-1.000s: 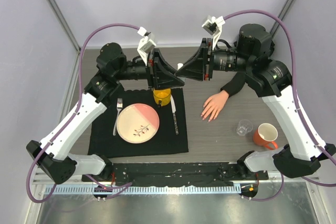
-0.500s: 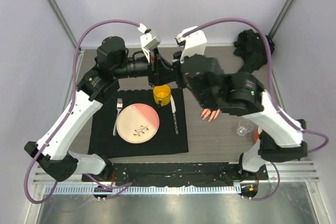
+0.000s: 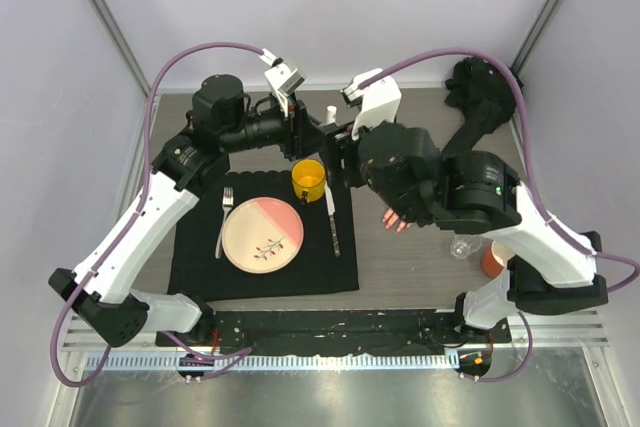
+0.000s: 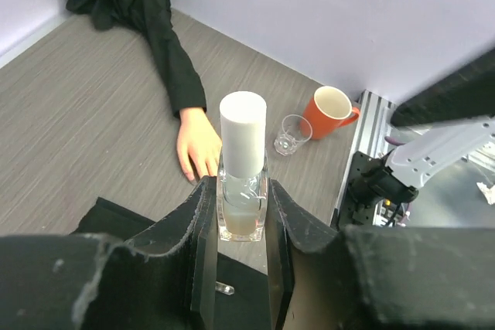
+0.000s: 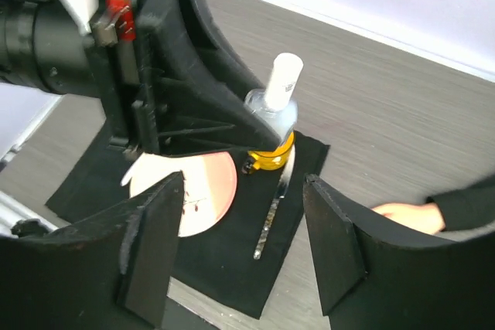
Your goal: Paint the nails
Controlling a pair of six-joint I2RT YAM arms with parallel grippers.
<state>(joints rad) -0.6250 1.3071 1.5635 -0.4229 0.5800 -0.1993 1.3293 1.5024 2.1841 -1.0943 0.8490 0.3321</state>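
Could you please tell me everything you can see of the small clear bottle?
The small clear bottle is squarish and looks like glass, closed with a tall white cylindrical cap. A shallow layer of pale beige liquid lies at its bottom. It is held off the table, cap uppermost, its body clamped between the black fingers of the left tool. The right tool is open and apart from it; nothing else touches it.
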